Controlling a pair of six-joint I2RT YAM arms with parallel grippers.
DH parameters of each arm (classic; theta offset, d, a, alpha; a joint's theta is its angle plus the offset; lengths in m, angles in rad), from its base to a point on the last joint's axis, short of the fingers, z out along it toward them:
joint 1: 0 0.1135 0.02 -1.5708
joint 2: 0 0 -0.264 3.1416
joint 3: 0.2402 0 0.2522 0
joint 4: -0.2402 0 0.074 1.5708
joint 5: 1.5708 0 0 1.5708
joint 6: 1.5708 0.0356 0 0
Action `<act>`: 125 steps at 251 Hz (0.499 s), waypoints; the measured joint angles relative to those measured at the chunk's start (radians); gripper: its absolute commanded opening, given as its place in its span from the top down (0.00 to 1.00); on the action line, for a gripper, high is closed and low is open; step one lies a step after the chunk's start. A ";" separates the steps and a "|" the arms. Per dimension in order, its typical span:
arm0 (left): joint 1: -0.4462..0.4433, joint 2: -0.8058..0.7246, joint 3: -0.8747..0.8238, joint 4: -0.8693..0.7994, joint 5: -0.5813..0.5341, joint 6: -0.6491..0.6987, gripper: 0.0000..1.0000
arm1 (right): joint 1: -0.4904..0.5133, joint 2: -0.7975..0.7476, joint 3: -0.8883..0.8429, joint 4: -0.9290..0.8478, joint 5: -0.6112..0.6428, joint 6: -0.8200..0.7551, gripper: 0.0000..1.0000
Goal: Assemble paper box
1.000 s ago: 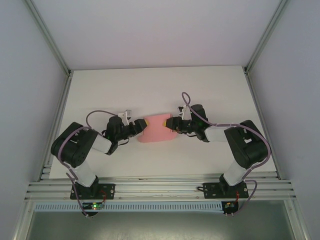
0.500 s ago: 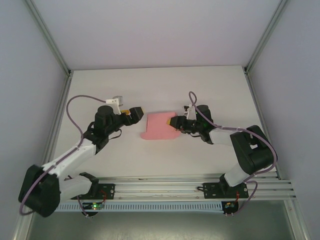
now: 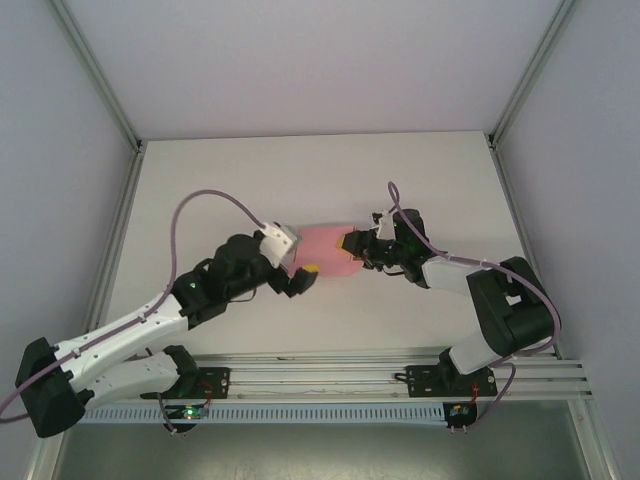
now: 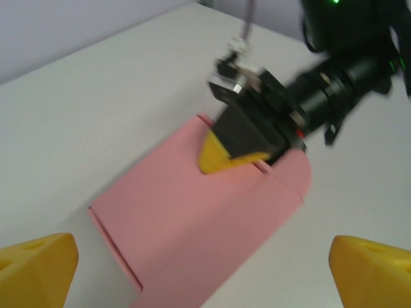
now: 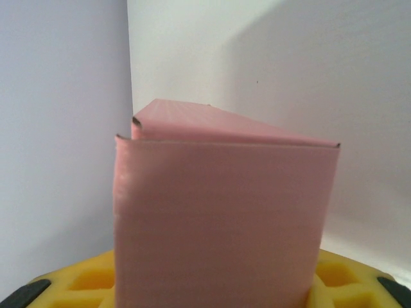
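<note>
The white table (image 3: 400, 170) is taking up most of the top view, with grey walls standing around it and an aluminium rail (image 3: 320, 378) running along its near edge.

The left arm (image 3: 150, 320) is stretching low and long from its base at the near left towards the middle of the table. The right arm (image 3: 480, 290) is folding back on itself at the near right and reaching inward to the same spot.

The paper box (image 3: 328, 250) is held up above the middle of the table, between the two arms. In the left wrist view it (image 4: 192, 218) is showing as a partly folded pink box with creases and a rounded flap at its far end. In the right wrist view it (image 5: 225, 212) is rising straight ahead of the camera, one panel overlapping another at the top.

The right gripper (image 3: 350, 243) is pinching the box's right-hand end, with its yellow pad (image 4: 221, 157) pressing on the top face and the card running between its fingers (image 5: 218, 282).

The left gripper (image 3: 297, 262) is hovering at the box's left end with its jaws spread wide and nothing between them (image 4: 202, 273). Its yellow fingertips (image 4: 35, 269) are sitting at the view's two lower corners.

A purple cable (image 3: 205, 200) is looping above the left arm.
</note>
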 measured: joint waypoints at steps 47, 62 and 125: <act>-0.183 0.113 0.009 -0.023 -0.191 0.214 0.00 | -0.006 -0.017 0.000 -0.062 -0.020 0.048 0.68; -0.224 0.166 0.013 -0.022 -0.266 0.277 0.00 | -0.011 -0.023 0.000 -0.087 -0.034 0.061 0.68; -0.260 0.345 0.013 0.007 -0.483 0.451 0.00 | -0.019 -0.033 0.017 -0.164 -0.095 0.140 0.68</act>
